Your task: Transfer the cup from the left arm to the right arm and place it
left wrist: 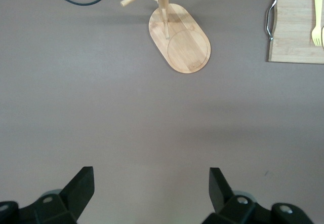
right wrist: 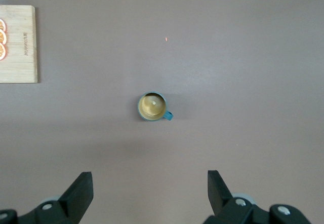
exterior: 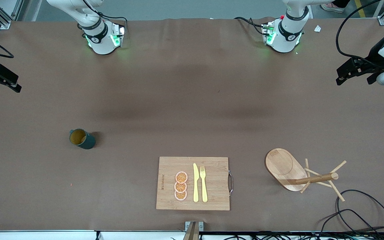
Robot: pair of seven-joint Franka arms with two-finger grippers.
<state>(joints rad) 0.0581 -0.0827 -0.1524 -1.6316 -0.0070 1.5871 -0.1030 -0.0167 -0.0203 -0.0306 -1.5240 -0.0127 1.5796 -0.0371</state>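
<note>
The cup (exterior: 82, 138), dark teal with a mustard-tan inside, stands upright on the brown table toward the right arm's end. It also shows in the right wrist view (right wrist: 152, 106), with its small handle sticking out to one side. My right gripper (exterior: 2, 78) is open and empty, high over the table's edge at that end; its fingers (right wrist: 81, 186) are spread wide and well apart from the cup. My left gripper (exterior: 348, 73) is open and empty, high over the left arm's end; its fingers (left wrist: 83, 181) frame bare table.
A bamboo cutting board (exterior: 212, 200) with orange slices (exterior: 181, 185), a yellow knife and a fork lies near the front edge. A wooden peg stand (exterior: 287, 170) stands toward the left arm's end and shows in the left wrist view (left wrist: 179, 36). Black cables (exterior: 355, 213) lie beside it.
</note>
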